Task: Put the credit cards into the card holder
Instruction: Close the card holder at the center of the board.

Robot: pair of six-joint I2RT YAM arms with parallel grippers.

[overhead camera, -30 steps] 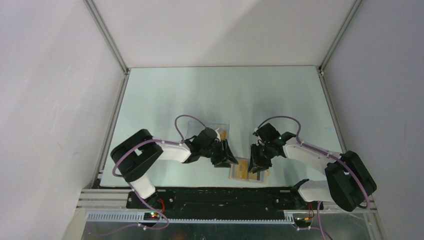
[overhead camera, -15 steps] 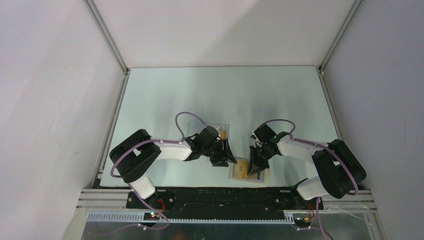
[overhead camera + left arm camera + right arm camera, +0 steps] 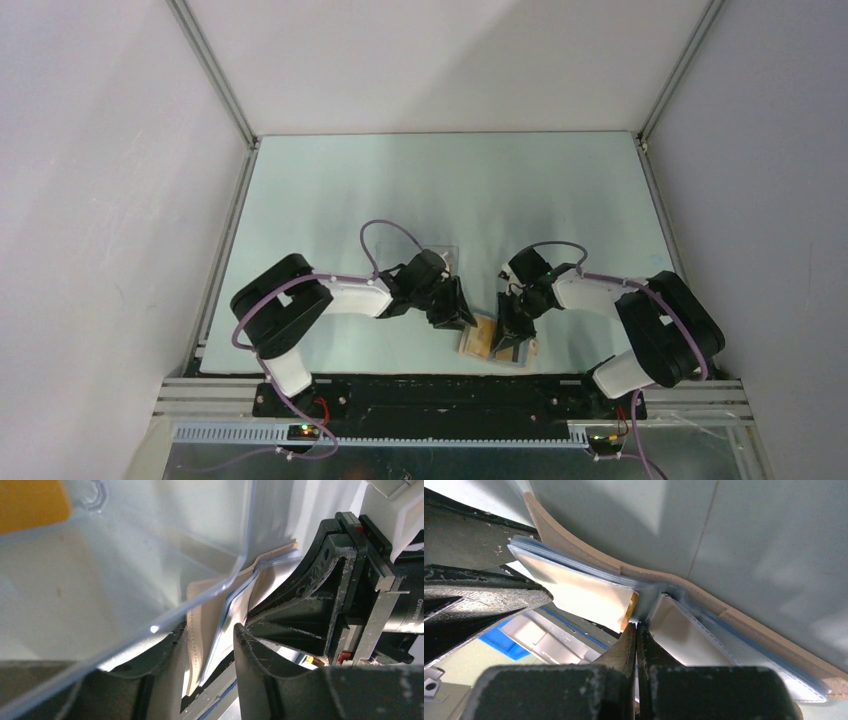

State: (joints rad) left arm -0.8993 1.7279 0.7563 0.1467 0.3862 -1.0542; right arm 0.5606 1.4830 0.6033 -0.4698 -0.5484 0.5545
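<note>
The tan card holder [image 3: 497, 342] lies open near the table's front edge, with an orange credit card [image 3: 481, 340] showing inside it. My left gripper [image 3: 455, 312] is at its left side. In the left wrist view that gripper [image 3: 209, 630] is open, and a tan leaf of the card holder [image 3: 202, 610] stands between its jaws. My right gripper [image 3: 509, 337] is over the middle of the card holder. In the right wrist view it [image 3: 637, 626] is shut, tips at the fold of the card holder [image 3: 574, 547], beside an orange card edge [image 3: 634, 611]. Another credit card [image 3: 27, 502] lies in the clear box.
The clear plastic box [image 3: 441, 255] sits just behind my left gripper; its wall [image 3: 150, 565] fills the upper left of the left wrist view. My right arm's black fingers [image 3: 320, 600] are close on the far side of the wallet. The table's front rail [image 3: 450, 385] is just below.
My right gripper has shut and settled onto the wallet's fold. My left gripper has shifted right to the wallet's edge and its jaws have narrowed.
</note>
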